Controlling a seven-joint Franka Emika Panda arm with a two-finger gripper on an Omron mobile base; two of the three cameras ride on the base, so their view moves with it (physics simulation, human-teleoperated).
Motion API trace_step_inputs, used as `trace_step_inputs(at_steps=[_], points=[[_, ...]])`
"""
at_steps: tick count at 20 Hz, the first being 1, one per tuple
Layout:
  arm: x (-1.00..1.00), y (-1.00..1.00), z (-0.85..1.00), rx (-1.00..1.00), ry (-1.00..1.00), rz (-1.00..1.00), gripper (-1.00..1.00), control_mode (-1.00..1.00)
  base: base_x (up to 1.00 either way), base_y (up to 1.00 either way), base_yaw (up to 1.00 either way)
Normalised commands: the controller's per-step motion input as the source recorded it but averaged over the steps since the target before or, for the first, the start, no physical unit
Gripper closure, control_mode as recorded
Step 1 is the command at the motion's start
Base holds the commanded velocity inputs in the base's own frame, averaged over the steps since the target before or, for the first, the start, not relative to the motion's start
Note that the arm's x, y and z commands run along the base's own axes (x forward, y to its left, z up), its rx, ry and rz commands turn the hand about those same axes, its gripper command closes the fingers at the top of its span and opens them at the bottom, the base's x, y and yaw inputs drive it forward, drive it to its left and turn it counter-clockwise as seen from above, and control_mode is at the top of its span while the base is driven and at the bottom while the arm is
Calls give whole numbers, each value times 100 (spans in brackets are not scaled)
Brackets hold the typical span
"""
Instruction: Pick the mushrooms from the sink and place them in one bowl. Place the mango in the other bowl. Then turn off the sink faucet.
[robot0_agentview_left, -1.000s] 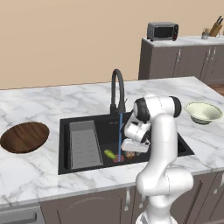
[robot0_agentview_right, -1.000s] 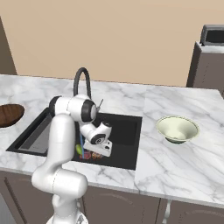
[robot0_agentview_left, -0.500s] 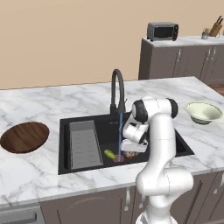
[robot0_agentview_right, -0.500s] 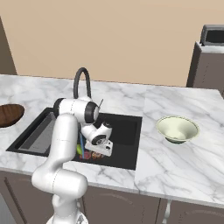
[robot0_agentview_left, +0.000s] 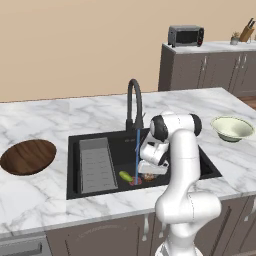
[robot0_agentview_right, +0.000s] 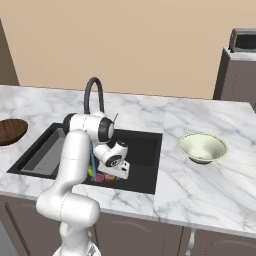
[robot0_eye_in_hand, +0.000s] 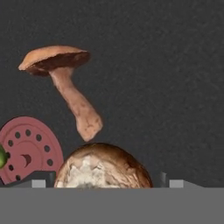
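Bench (robot0_agentview_left: 60, 112): grey-veined white marble, with wide bare stretches on both sides of the basin.
Sink (robot0_agentview_left: 200, 159): matte black basin sunk into the bench, its right half open floor; a grey ribbed tray (robot0_agentview_left: 97, 165) fills the left part.
Faucet (robot0_agentview_left: 134, 102): black gooseneck at the back rim, a thin blue stream falling to the floor just left of the hand.
Wooden bowl (robot0_agentview_left: 27, 156): dark brown, left of the sink midway between the bench's front and back edges.
Pale bowl (robot0_agentview_right: 202, 147): cream-green, right of the sink, well apart.
Fingers (robot0_eye_in_hand: 107, 181): low over the sink floor, spread either side of the round mushroom; contact with it is hard to judge.
Mango (robot0_agentview_left: 126, 176): yellow-green, left of the stream.
Drain (robot0_eye_in_hand: 30, 148): red, beside the mushrooms.
Mushrooms: round tan cap (robot0_eye_in_hand: 104, 168) between the tips; stemmed one (robot0_eye_in_hand: 65, 83) just beyond.
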Motion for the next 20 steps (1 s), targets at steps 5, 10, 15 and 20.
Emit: trace_step_inputs(at_steps=[5,10,15,20], points=[[0,1,-13,-3,0,0,100,-100,0,0,0],[-15,-2,5,2,-10,0,100,-100,0,0,0],[-26,-34,49,11,-31,0,100,-100,0,0,0],[-30,-33,70,10,-29,0,100,-100,0,0,0]])
